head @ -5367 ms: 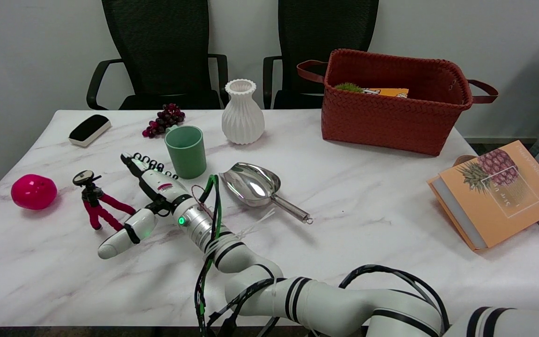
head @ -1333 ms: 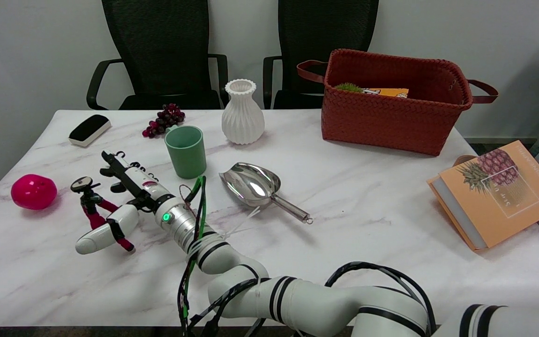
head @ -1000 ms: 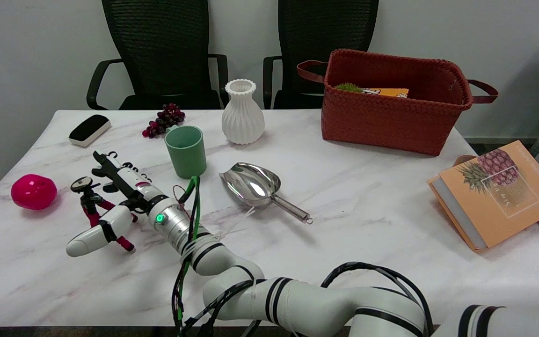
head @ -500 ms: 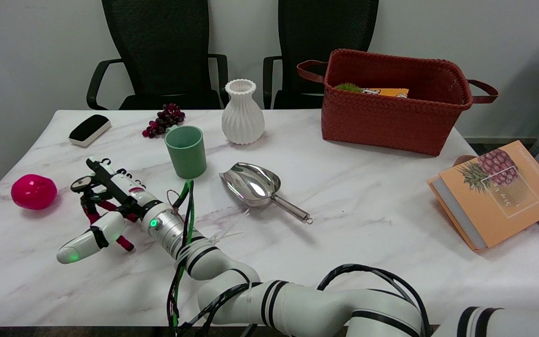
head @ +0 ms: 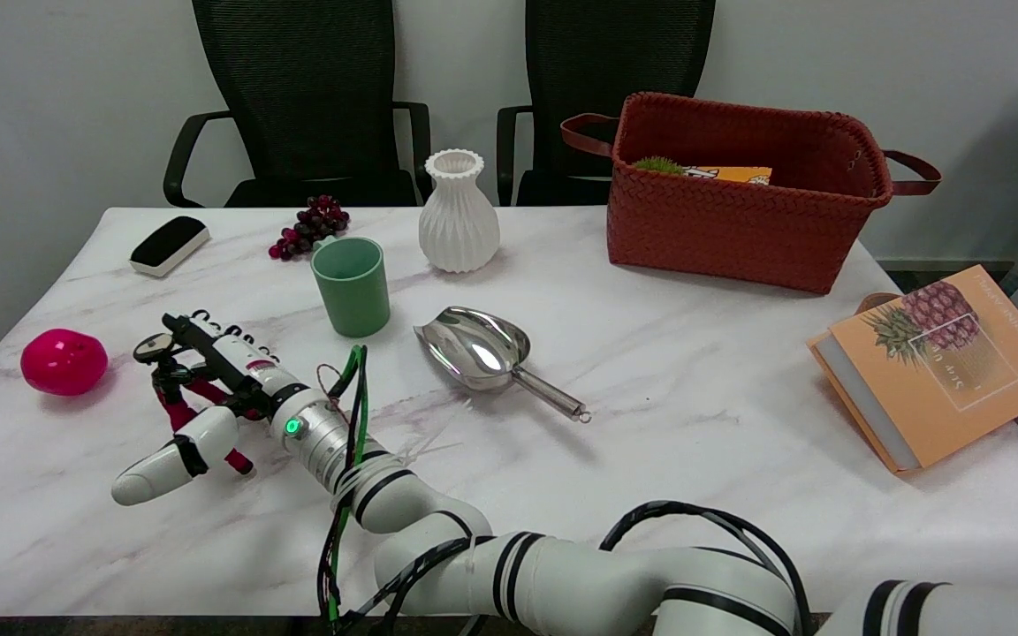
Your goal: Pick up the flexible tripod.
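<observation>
Marble-look counter [head: 695,380] w/ my right hand [head: 208,389] reaching in from lower right, sitting right at the flexible tripod [head: 175,389] near the left edge. Tripod is upright on its red-and-black bendy legs, round black head plate on top. Black fingers [head: 200,340] run past the far side of the tripod head, white thumb [head: 160,455] sticks out on the near side in front of the legs, so the tripod sits between them. Can't tell from this angle if the hand is actually clamped on it or just bracketing it; the legs seem to be on the counter, one red foot showing by the thumb. Green light on at the wrist, green and black cables along the arm. Pink ball [head: 64,361] just left of the tripod, apart from it. Green cup [head: 351,285] behind and right of the hand, purple grapes [head: 308,225] behind that, black-and-white eraser [head: 169,245] at far left. White ribbed vase [head: 459,210] mid-back. Steel scoop [head: 491,358] lies near centre, handle pointing right and toward me. Red woven basket [head: 739,221] at back right, w/ smth green and an orange item inside. Orange pineapple book [head: 942,362] at the right edge, overhanging. Two black mesh chairs [head: 315,97] behind the counter.
</observation>
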`<move>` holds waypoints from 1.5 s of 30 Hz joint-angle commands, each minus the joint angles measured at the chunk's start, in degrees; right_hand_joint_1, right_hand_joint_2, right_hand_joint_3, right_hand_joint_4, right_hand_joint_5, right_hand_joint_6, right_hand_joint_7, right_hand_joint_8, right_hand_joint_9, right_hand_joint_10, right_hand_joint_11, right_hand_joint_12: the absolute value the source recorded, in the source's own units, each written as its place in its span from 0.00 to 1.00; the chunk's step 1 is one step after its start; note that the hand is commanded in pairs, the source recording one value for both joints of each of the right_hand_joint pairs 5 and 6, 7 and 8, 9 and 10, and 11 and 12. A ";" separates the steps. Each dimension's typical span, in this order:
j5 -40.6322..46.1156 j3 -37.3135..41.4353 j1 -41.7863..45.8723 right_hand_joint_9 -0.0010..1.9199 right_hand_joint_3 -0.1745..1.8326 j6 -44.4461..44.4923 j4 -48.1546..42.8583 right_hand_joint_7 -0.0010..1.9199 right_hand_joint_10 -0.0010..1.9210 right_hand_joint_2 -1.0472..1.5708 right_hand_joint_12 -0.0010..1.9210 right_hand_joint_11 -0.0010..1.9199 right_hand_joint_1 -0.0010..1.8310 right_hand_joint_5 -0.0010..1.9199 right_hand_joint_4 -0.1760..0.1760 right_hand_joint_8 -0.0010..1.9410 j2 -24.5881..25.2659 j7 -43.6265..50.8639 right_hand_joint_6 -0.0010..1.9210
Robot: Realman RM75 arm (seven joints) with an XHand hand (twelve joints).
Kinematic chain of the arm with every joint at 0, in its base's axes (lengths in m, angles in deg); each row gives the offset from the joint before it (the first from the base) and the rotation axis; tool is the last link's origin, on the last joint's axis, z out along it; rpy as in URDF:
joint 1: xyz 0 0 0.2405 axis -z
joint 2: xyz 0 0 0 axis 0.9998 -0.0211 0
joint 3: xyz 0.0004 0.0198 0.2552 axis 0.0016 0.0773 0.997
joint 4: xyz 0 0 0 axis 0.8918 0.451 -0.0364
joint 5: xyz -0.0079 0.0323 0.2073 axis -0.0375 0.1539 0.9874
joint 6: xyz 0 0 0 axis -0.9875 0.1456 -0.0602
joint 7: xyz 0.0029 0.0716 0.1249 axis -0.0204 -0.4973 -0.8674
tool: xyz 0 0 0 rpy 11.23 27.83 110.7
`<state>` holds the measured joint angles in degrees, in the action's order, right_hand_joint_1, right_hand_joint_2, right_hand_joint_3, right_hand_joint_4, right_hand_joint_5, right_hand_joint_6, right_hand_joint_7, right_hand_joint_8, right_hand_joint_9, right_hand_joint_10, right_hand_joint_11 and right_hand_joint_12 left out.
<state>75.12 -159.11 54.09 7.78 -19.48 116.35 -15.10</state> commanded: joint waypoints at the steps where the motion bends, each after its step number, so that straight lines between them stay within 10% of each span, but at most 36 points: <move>1: 0.00 0.15 0.34 0.00 0.31 -0.02 0.29 0.09 0.00 0.24 0.28 0.28 0.57 0.04 0.50 0.09 0.06 0.00 0.04; 15: 0.00 0.31 0.34 0.12 0.29 0.14 0.44 0.23 0.12 0.24 0.65 0.65 0.58 0.09 0.50 0.23 -0.02 0.00 0.09; 31: 0.48 1.06 0.50 0.76 0.47 0.22 0.45 0.97 0.76 0.32 1.00 1.00 0.55 0.49 0.50 0.96 -0.26 0.00 0.49; 45: 0.56 1.59 1.17 1.00 0.32 1.83 0.10 1.00 1.00 0.39 1.00 1.00 0.55 0.79 0.50 0.99 -0.69 -0.08 0.79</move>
<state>75.51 -158.03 54.67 8.21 -19.04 116.10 -15.04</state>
